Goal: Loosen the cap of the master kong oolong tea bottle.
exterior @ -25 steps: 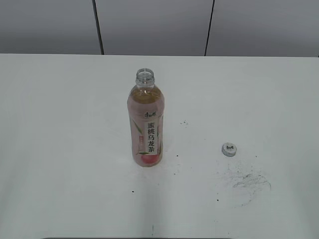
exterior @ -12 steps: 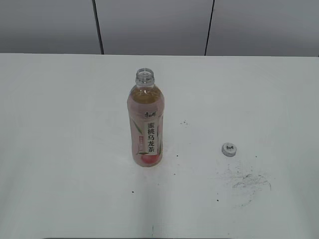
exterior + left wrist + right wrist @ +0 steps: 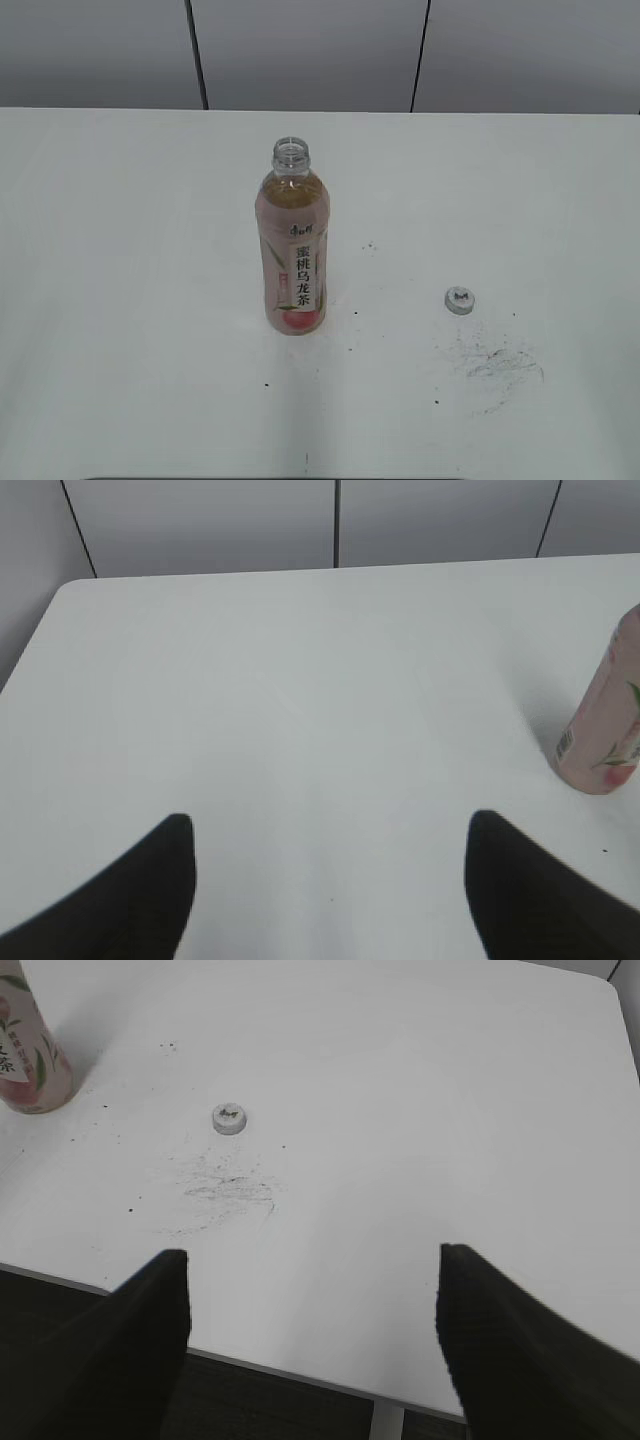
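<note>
The master kong oolong tea bottle (image 3: 292, 245) stands upright near the middle of the white table (image 3: 120, 300), its threaded neck bare. Its pink base shows at the right edge of the left wrist view (image 3: 608, 730) and at the top left of the right wrist view (image 3: 28, 1055). The small grey-white cap (image 3: 459, 299) lies by itself on the table, right of the bottle, also visible from the right wrist (image 3: 229, 1117). My left gripper (image 3: 330, 830) is open over bare table, well left of the bottle. My right gripper (image 3: 312, 1265) is open near the table's front edge, away from the cap.
Grey scuff marks (image 3: 497, 362) smudge the table just in front of the cap. The table's front edge (image 3: 300, 1375) runs under my right gripper, with dark floor below. A grey panelled wall (image 3: 310, 50) stands behind the table.
</note>
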{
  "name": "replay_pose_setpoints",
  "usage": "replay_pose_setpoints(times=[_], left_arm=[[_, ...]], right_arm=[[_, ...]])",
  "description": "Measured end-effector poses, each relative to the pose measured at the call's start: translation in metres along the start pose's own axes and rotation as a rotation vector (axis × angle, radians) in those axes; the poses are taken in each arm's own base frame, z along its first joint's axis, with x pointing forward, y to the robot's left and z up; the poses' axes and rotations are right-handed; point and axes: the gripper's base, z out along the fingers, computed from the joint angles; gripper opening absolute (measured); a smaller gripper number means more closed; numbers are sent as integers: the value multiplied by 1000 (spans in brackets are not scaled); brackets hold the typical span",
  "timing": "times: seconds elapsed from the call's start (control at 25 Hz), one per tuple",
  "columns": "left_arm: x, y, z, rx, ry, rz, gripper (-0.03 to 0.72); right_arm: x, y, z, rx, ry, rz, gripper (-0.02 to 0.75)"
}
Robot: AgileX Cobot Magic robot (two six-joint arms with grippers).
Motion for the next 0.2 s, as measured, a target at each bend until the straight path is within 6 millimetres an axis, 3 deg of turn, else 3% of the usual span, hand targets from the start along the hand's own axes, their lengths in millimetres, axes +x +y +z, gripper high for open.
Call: replay_pose_setpoints(times=[0.2], left_arm=[[0, 0, 0, 0, 0, 0, 500]], right_arm=[[0, 0, 0, 0, 0, 0, 577]])
